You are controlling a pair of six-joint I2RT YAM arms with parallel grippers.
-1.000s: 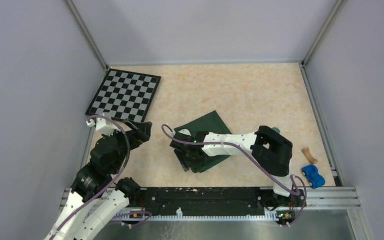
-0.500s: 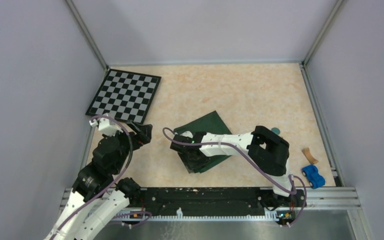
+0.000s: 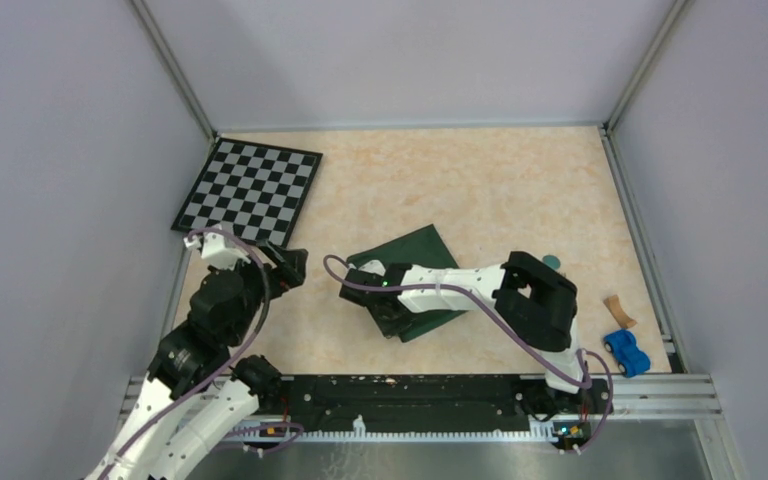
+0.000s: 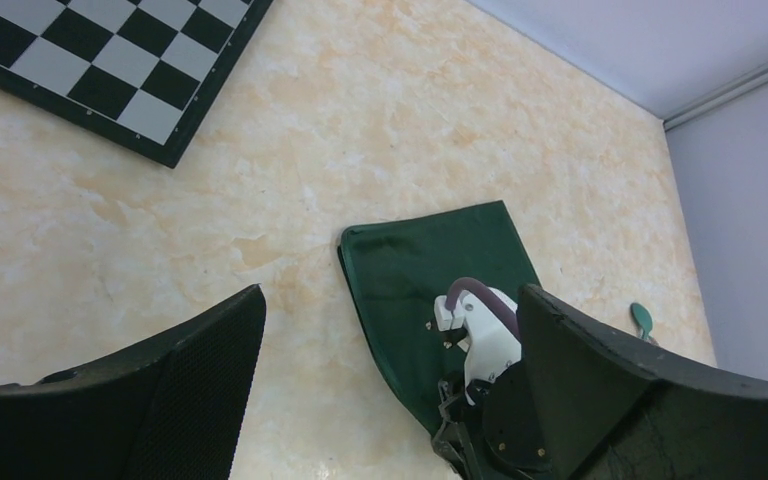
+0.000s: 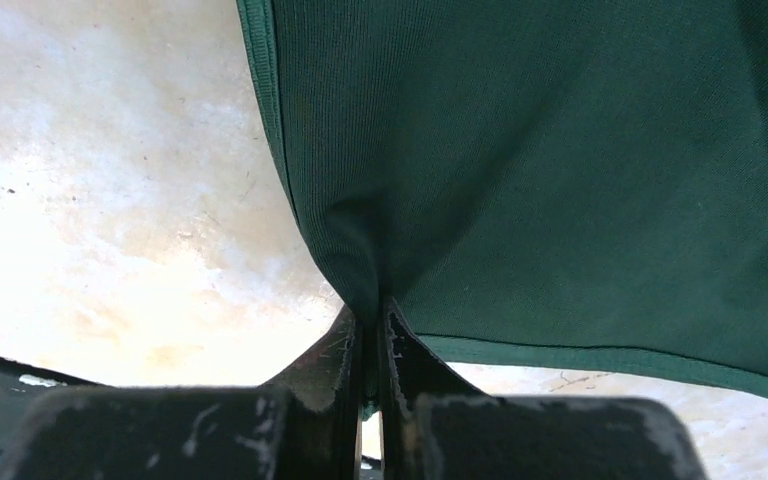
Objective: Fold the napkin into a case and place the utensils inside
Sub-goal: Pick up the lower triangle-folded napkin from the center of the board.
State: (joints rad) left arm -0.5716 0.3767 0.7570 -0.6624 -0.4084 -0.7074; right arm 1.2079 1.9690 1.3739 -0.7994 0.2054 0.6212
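The dark green napkin lies folded in a broad panel at the table's middle, also seen in the left wrist view. No case is in view. My right gripper is at the napkin's near-left edge, shut on a pinched fold of the cloth, which runs down between the right gripper's jaws. My left gripper hangs open to the left of the napkin with nothing in it. Of the utensils, only a round teal head peeks out behind the right arm.
The black-and-white checkered board lies at the back left. A blue toy car and a small tan wooden piece sit near the right wall. A metal rail runs along the near edge.
My right gripper has gone from open to shut on the napkin's near edge, and that edge has drawn in a little. The left arm has barely shifted.
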